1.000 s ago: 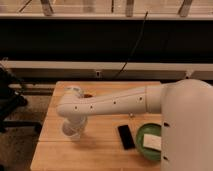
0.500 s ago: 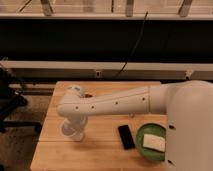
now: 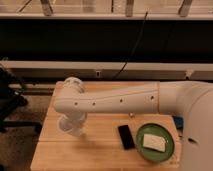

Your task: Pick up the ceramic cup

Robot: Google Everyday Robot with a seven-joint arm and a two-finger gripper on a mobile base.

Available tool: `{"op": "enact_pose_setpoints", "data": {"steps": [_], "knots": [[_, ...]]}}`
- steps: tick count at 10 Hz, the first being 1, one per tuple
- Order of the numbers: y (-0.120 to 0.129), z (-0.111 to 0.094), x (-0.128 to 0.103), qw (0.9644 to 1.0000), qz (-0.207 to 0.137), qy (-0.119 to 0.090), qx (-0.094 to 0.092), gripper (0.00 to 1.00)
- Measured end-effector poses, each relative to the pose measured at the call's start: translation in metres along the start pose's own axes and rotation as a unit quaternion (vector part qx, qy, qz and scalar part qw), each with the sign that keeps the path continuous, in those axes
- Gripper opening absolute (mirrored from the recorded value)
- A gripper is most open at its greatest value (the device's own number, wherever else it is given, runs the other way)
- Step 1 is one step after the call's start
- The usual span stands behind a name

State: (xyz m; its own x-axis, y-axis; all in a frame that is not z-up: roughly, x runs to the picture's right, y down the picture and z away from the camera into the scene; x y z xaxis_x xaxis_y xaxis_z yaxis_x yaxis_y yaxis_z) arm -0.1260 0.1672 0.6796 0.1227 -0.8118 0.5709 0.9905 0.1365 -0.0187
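Note:
My arm reaches from the right across the wooden table point(image 3: 100, 155), and its wrist bends down at the table's left part. My gripper point(image 3: 70, 125) points down there, well above the tabletop. A pale whitish shape sits at the gripper's lower end. I cannot tell whether it is the ceramic cup or part of the gripper. No cup stands apart anywhere else on the table.
A black phone point(image 3: 126, 136) lies right of the gripper. A green plate point(image 3: 170, 150) with a white piece point(image 3: 154, 142) on it sits at the front right. A black chair point(image 3: 10, 102) stands left of the table. A dark wall and cable are behind.
The wrist has risen slightly over the last second, and the pale shape under it sits a little higher. The phone and plate have not moved.

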Motion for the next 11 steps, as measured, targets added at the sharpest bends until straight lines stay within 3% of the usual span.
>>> {"op": "enact_pose_setpoints", "data": {"steps": [5, 9, 11], "knots": [[-0.009, -0.037, -0.001, 0.9999, -0.005, 0.014, 0.003, 0.00], [-0.010, -0.047, -0.001, 0.9999, -0.005, 0.013, 0.008, 0.00], [-0.007, -0.037, 0.002, 0.9999, -0.008, 0.013, 0.004, 0.06]]}}
